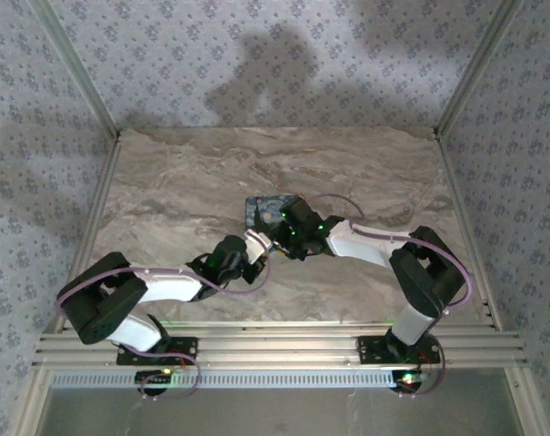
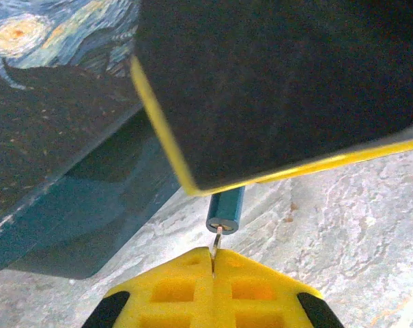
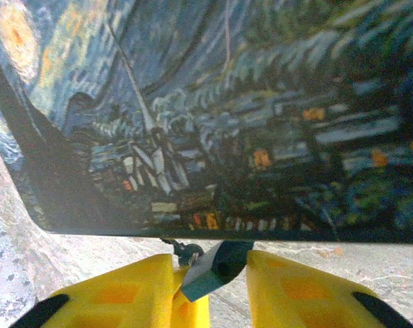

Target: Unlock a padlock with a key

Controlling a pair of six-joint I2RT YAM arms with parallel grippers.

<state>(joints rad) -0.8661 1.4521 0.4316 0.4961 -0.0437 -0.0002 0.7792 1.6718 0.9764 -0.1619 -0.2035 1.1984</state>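
Two grippers shared the key, just beside the padlock on the table. The left gripper was pinched shut on its blade. The right gripper straddled the blue head, jaws apart. The right should clamp squarely before the left lets go.

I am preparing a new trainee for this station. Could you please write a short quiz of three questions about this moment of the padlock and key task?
1. True or false: the left tool is open and empty.
2. Multiple choice: the chunky rectangular padlock printed with a night-sky painting is A) lying on the marble-patterned table; B) lifted by the left tool; C) lifted by the right tool.
3. Short answer: what lies between the yellow fingers of the right tool?

Key:
1. False. It is shut on the pale metal blade of the small blue-headed key.
2. A.
3. The key's blue head.
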